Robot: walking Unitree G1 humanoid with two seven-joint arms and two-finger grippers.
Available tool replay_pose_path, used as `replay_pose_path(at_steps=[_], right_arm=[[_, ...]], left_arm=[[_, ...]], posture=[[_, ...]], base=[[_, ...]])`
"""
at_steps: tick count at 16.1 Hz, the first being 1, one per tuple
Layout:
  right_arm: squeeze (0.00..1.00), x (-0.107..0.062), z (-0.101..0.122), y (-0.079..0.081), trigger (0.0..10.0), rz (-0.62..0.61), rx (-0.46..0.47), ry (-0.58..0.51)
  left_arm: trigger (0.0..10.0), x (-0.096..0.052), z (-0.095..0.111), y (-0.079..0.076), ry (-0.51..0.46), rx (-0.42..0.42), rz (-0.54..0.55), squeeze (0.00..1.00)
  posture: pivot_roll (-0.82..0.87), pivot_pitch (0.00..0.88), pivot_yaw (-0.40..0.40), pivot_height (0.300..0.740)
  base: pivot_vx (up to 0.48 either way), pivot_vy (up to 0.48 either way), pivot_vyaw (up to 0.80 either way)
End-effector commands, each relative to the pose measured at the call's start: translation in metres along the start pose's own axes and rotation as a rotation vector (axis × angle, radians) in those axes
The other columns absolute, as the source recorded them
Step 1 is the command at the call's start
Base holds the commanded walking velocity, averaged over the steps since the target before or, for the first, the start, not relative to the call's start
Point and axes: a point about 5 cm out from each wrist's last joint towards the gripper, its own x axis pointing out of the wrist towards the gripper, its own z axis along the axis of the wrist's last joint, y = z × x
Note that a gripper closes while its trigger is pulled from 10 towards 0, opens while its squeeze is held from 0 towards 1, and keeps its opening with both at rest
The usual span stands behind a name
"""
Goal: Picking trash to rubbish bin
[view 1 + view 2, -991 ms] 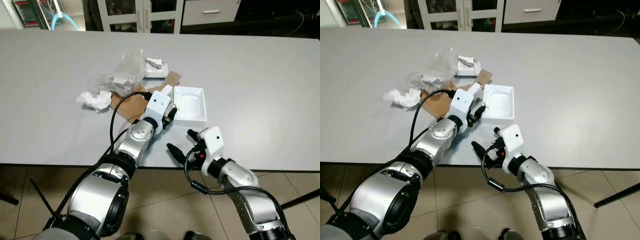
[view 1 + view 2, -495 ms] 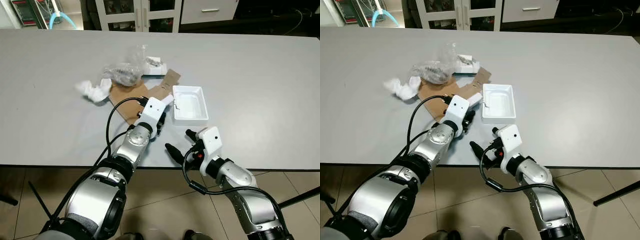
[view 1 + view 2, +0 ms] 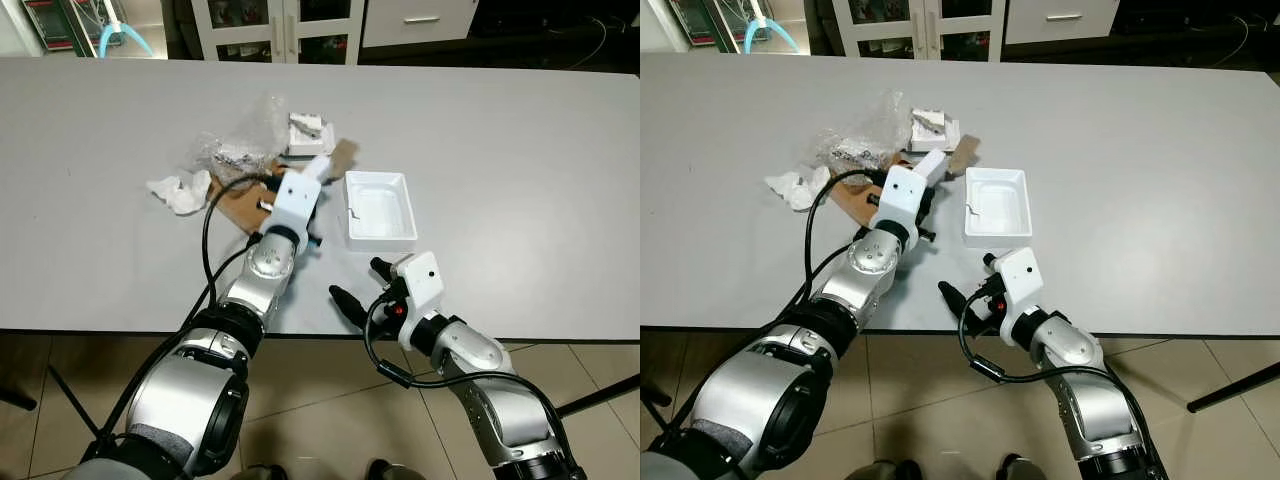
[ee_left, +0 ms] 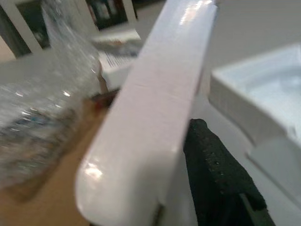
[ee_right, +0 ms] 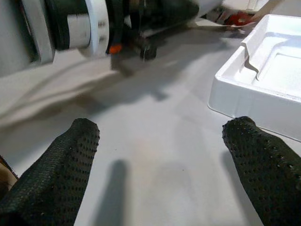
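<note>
because the left tool [image 3: 318, 172] is clamped on a white strip [image 4: 150, 108], it sits raised over the trash pile [image 3: 235, 155] at upper centre of the counter [image 3: 520, 140]; the right tool [image 5: 164, 155], fingers apart, idles lower centre beside the white tray [image 3: 380, 207]

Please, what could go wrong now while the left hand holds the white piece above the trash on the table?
1. The left hand grips a flat white piece by one edge, so it might slip or tilt out when carried.
2. The brown cardboard, clear plastic wrap and crumpled tissue lie close under that arm; it could drag them.
3. The open right hand waits near the white tray and the table edge; a careless move may push the tray.
</note>
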Motion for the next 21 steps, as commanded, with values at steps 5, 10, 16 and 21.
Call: replay_pose_path(at_steps=[5, 10, 16, 21], right_arm=[[0.00, 0.003, 0.001, -0.001, 10.0, -0.002, -0.001, -0.003], [0.00, 0.008, 0.003, -0.003, 10.0, -0.001, -0.005, -0.013], [0.00, 0.014, 0.007, -0.008, 10.0, -0.006, -0.017, -0.030], [0.00, 0.019, 0.010, -0.011, 10.0, -0.001, -0.026, -0.042]], left_arm=[[0.0, 0.005, 0.045, -0.003, -0.188, -0.092, 0.026, 0.00], [0.0, 0.004, 0.062, -0.002, -0.234, -0.207, 0.010, 0.00], [0.0, -0.002, 0.084, 0.005, -0.321, -0.283, 0.018, 0.00], [0.0, -0.006, 0.098, 0.004, -0.344, -0.382, -0.021, 0.00]], posture=[[-0.13, 0.128, 0.029, 0.740], [-0.12, 0.108, 0.037, 0.740], [-0.12, 0.077, 0.043, 0.740], [-0.11, 0.051, 0.048, 0.740]], base=[[0.000, 0.000, 0.00], [0.000, 0.000, 0.00], [0.000, 0.000, 0.00], [0.000, 0.000, 0.00]])
